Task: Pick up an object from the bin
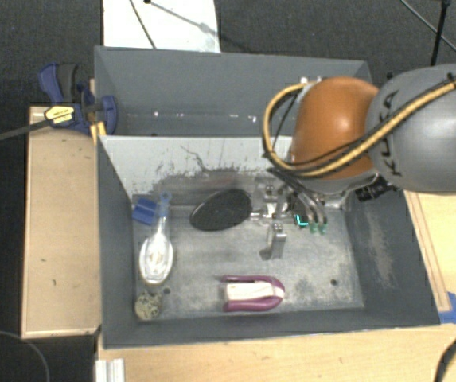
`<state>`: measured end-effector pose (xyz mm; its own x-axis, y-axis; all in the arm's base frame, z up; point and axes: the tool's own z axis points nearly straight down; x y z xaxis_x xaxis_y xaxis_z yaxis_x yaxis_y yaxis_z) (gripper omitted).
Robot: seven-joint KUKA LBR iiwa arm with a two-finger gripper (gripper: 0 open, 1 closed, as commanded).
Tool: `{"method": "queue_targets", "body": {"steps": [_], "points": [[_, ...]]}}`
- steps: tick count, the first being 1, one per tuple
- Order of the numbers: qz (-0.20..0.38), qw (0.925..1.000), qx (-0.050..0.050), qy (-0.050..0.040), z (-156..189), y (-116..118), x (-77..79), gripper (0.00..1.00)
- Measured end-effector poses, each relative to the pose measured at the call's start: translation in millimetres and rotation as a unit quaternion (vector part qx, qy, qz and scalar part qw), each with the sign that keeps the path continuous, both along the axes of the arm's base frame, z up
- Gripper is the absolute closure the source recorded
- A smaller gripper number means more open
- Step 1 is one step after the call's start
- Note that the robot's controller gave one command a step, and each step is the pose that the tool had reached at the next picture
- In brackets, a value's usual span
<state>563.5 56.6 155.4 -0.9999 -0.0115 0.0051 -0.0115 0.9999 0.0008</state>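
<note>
A dark oval disc (221, 210) lies flat at the far middle of the bin (212, 86). Its long axis runs left to right, with the right end tipped slightly toward the far wall. The gripper (274, 243) hangs just right of the disc over bare floor, pointing down beneath the orange wrist cover (331, 126), and the arm reaches in from the right. I cannot tell whether the gripper is open or closed.

Bin (212, 94) holds dark oval (221, 210), purple-white item (253, 293), brush (155, 251).
</note>
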Motion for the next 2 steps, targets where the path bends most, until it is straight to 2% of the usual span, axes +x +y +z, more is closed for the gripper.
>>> {"method": "queue_targets", "body": {"steps": [1, 2], "points": [[-0.049, 0.9988, 0.0, -0.0039, -65.9, 31.5, 25.4, 0.0], [-0.146, 0.9893, 0.001, -0.007, -78.7, 67.4, 31.3, 0.0]]}}
